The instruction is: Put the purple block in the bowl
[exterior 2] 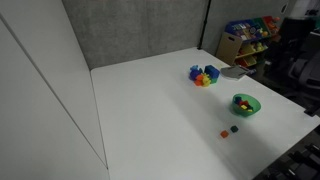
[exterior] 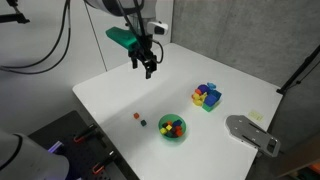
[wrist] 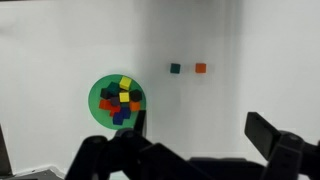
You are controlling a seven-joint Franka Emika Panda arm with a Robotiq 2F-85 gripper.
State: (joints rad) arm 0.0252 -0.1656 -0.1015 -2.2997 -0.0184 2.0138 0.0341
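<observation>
The green bowl (wrist: 100,88) lies on the white table and shows in both exterior views (exterior: 163,131) (exterior 2: 253,106). It holds several small coloured cubes. Among them, near the bowl's lower edge in the wrist view, is a dark purple-blue one that looks like the purple block (wrist: 121,117). My gripper (exterior: 148,64) hangs high above the table, well away from the bowl. In the wrist view its fingers (wrist: 200,135) are wide apart with nothing between them.
A tiny dark green cube (wrist: 175,68) and a tiny red-orange cube (wrist: 201,68) lie side by side on the table beside the bowl. A blue, yellow and green cluster of larger blocks (exterior: 207,96) sits farther off. A grey flat object (exterior: 250,133) lies at the table's edge.
</observation>
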